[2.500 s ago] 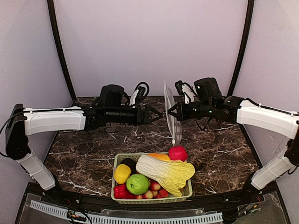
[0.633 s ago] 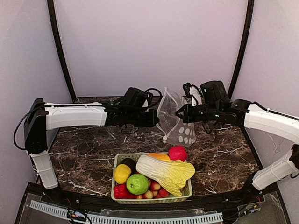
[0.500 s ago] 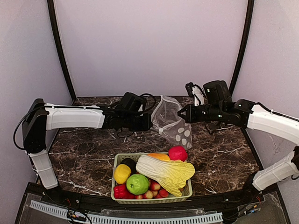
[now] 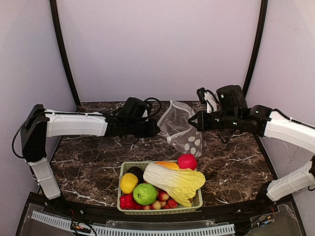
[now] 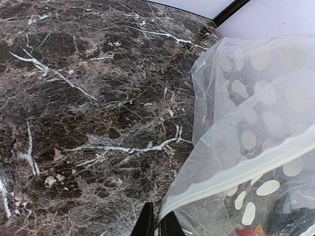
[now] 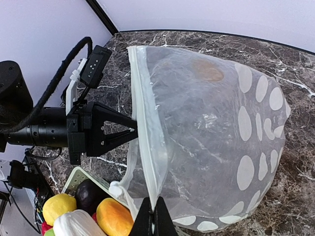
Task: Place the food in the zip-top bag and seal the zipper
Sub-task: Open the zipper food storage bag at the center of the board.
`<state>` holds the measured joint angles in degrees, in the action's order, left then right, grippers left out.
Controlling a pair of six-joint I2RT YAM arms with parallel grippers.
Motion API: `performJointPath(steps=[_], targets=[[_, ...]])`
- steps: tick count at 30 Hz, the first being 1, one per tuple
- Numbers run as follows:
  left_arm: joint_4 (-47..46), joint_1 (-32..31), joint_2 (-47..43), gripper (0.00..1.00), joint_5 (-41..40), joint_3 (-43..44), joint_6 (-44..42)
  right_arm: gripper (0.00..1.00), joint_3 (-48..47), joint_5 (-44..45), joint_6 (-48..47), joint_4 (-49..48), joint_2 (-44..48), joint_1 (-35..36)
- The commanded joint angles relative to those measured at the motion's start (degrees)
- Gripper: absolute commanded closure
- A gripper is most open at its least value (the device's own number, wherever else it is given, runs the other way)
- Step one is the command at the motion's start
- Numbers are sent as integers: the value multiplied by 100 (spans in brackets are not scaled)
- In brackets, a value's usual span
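The table [image 4: 88, 167] is dark marble, veined white; a green basket [image 4: 162, 211] sits midway along its near edge. It holds toy produce [image 4: 144, 193].

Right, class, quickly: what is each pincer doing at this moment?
Left pincer: closed, pinching the mouth edge of the zip-top bag.
Right pincer: closed, pinching the bag's mouth edge too.

table [image 4: 88, 167]: dark brown marble, white veins | basket [image 4: 160, 210]: pale green, slotted, near front edge
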<state>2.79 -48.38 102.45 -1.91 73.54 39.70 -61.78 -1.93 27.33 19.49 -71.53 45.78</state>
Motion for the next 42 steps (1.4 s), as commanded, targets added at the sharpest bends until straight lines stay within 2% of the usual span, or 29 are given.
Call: performJointPath(steps=[1,4,11,16,20,28,34,38,42], targets=[[-474,27,-360,90,527,-257,-58,100,-4,-45,111,-104,-139,91],[-753,26,-464,82,952,-378,-152,100,-8,0,185,-132,-226,97],[-1193,23,-704,55,1794,-636,-264,100,-62,52,293,-182,-341,107],[-1246,13,-934,30,1930,-761,-442,100,-89,36,293,-182,-408,122],[-1024,11,-1181,18,1794,-879,-713,100,-115,48,301,-170,-438,127],[-626,-97,-1977,15,1573,-1544,-1020,100,-183,63,300,-147,-496,133],[-165,-169,-2968,12,1380,-2396,-648,100,-210,61,277,-147,-528,133],[575,-346,-3606,12,1053,-2847,-49,100,-230,70,256,-139,-531,133],[1876,-606,-4291,12,479,-3092,425,100,-234,111,253,-138,-553,134]])
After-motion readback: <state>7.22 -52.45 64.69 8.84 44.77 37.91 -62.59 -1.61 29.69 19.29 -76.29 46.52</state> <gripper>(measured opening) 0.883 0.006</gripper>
